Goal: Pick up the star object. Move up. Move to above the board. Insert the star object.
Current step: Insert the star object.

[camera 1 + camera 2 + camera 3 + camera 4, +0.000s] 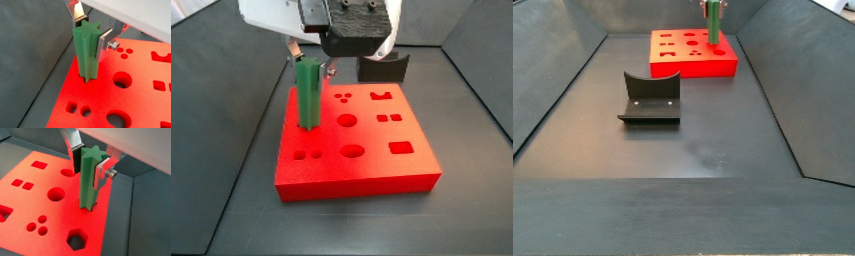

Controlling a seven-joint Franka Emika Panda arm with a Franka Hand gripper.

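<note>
Seems close to the end: green star peg [86,50] standing upright with its foot already down in the star-shaped hole of the red board [133,107], in both wrist views the base hidden below the surface line, so pick-up, lift and travel above the board judged done, insertion begun and maybe nearly seated. Gripper [92,159] directly over the peg, silver fingers [77,11] flanking its top, one plate flat against the ridged side, the other at the far side; jaws appear clamped on the peg's upper part, though whether the pads press or merely touch cannot be told for sure. In a side view, peg [307,95] at the board's edge at about 9 o'clock from the board's [372,165] centre, round hole just beside it toward 3 o'clock, gripper [321,58] hanging above. In a side view from farther off, board [680,62] at 12 o'clock of the floor, peg [715,28] rising from its edge toward 3 o'clock, dark fixture [649,98] well apart nearer the middle, at about 7 o'clock from the board. Left, by this reading: pressing fully home if any depth remains, then letting go and pulling clear. Depth of seating not measurable here.
</note>
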